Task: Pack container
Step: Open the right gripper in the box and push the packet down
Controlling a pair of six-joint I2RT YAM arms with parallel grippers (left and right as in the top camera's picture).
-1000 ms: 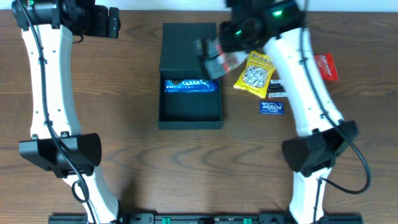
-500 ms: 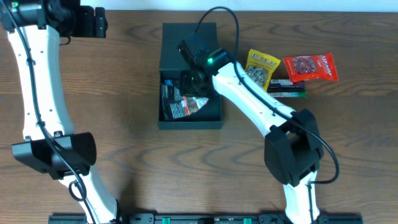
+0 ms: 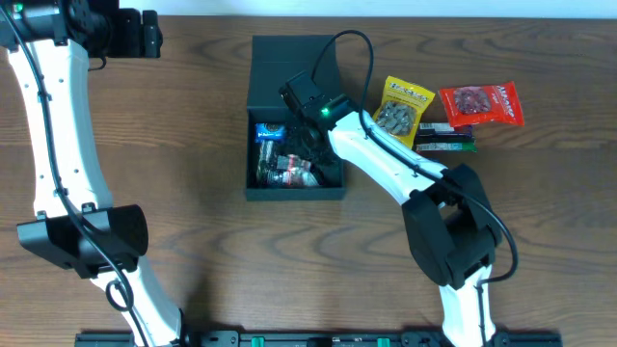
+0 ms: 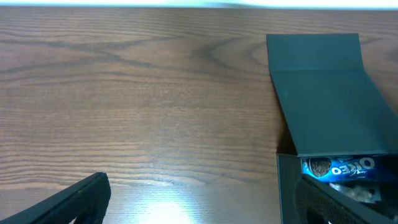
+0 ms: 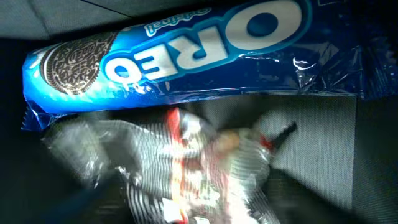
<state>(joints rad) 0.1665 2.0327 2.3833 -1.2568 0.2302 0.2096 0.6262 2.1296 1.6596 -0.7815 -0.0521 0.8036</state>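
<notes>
The container (image 3: pixel 294 194), a black box, stands open with its flap lid (image 3: pixel 289 60) laid back. A blue Oreo packet (image 3: pixel 271 133) lies inside it, and a silvery red-printed packet (image 3: pixel 287 173) lies just in front of that. My right gripper (image 3: pixel 310 154) reaches down into the box. In the right wrist view it (image 5: pixel 199 205) stands open over the blurred silvery packet (image 5: pixel 199 162), below the Oreo packet (image 5: pixel 186 43). My left gripper (image 3: pixel 147 33) is open at the far left, empty (image 4: pixel 205 211), with the container (image 4: pixel 323 93) to its right.
Right of the box lie a yellow snack packet (image 3: pixel 400 111), a red one (image 3: pixel 480 103) and dark flat bars (image 3: pixel 448 143) under them. The right arm's cable loops over the lid. The left arm stands along the left side.
My right arm came down from above the box's right rim into the box with the silvery packet. Its jaws have opened and the packet now lies beside the Oreo packet.
</notes>
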